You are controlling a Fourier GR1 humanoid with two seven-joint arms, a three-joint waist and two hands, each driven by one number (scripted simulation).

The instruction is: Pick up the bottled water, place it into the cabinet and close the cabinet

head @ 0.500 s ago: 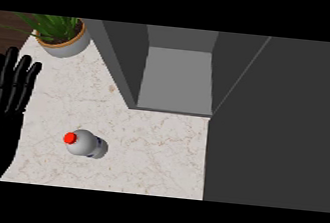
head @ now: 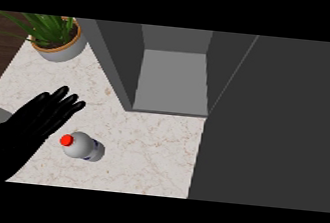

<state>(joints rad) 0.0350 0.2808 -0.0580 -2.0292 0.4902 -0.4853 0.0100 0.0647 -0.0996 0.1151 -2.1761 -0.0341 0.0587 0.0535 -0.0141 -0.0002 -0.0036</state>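
1. Placement: bottled water point(head: 84, 147) apparently upright on the near left of the tabletop point(head: 157, 148), red cap up, nearer and to the left of the open cabinet point(head: 172, 79).
2. Left hand point(head: 33, 126) just left of the bottle, fingers straight and close together, holding nothing; touching the bottle or not, cannot tell. Right hand out of view.
3. Risk of tipping: with fingers this flat, likely to swipe the cap and send the bottle rolling toward the near edge instead of wrapping it.
4. Risk of a high grasp: curling round the cap alone, likely swing of the body on the lift.
5. Risk on the carry: possible clip against the cabinet's left wall or shelf lip on the way far and right.
6. Risk at closing: door point(head: 278, 124) wide open at right; possible jam against a bottle set too near the lip.
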